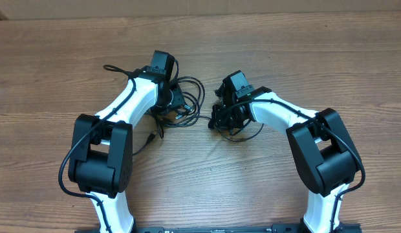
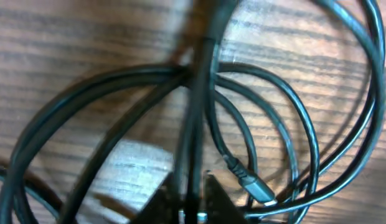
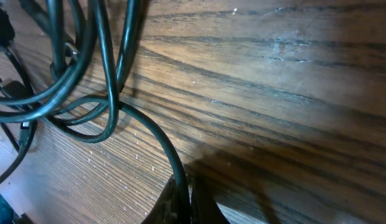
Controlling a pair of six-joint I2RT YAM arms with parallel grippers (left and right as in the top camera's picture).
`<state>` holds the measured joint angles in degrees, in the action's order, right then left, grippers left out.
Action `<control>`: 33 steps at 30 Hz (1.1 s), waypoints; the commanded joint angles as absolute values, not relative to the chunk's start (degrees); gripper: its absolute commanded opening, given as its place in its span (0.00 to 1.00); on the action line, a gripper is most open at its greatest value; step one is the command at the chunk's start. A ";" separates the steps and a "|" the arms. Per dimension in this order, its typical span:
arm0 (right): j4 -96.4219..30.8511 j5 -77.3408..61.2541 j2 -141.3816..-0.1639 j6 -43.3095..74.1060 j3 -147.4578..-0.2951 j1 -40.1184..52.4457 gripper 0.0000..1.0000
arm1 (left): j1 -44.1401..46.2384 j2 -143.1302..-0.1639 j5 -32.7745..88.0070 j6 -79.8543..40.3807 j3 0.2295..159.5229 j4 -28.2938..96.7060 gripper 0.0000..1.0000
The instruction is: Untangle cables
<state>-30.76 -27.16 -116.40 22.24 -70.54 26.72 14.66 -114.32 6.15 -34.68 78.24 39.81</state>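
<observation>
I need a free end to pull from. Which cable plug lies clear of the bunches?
The plug lying alone on the table just below the left bunch of cables, beside the left arm; the other ends sit within the coils.

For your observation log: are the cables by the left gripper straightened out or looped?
Looped: the cables curve in overlapping arcs, crossing one another on the table.

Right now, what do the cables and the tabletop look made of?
cables: black rubber or plastic jacket, probably; smooth, slightly glossy, with highlights along the bends.
plug: metal tip, it seems; silvery glint.
tabletop: wood or wood-look laminate; streaked brown grain, low sheen.
</observation>
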 commanded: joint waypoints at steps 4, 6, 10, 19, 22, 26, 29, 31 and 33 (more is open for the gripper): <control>-30.55 -25.54 -114.87 22.28 -70.46 26.68 0.04 | 15.05 -113.14 5.28 -34.74 77.71 38.02 0.04; -30.55 -25.54 -114.87 22.31 -70.46 26.68 0.04 | 15.03 -113.14 4.34 -34.76 77.71 38.04 0.04; -30.55 -25.54 -114.87 22.31 -70.46 26.68 0.04 | 15.03 -113.14 3.16 -34.74 77.71 38.33 0.04; -30.59 -25.58 -114.87 22.31 -70.46 26.65 0.04 | 14.98 -113.14 3.14 -34.74 77.71 39.55 0.04; -30.55 -25.56 -114.87 22.31 -70.46 26.65 0.04 | 14.98 -113.14 2.92 -34.74 77.73 39.00 0.04; -30.55 -25.56 -114.87 22.31 -70.46 26.65 0.04 | 14.98 -113.14 1.72 -34.76 77.71 38.57 0.04; -30.59 -25.56 -114.87 22.31 -70.46 26.65 0.04 | 14.96 -113.14 -0.73 -35.00 77.71 38.48 0.04; -30.59 -25.56 -114.87 22.31 -70.46 26.65 0.04 | 14.96 -113.14 -1.93 -35.00 77.73 38.30 0.04; -30.59 -25.56 -114.87 22.33 -70.46 26.65 0.04 | 14.92 -113.14 -1.93 -35.00 77.73 38.24 0.04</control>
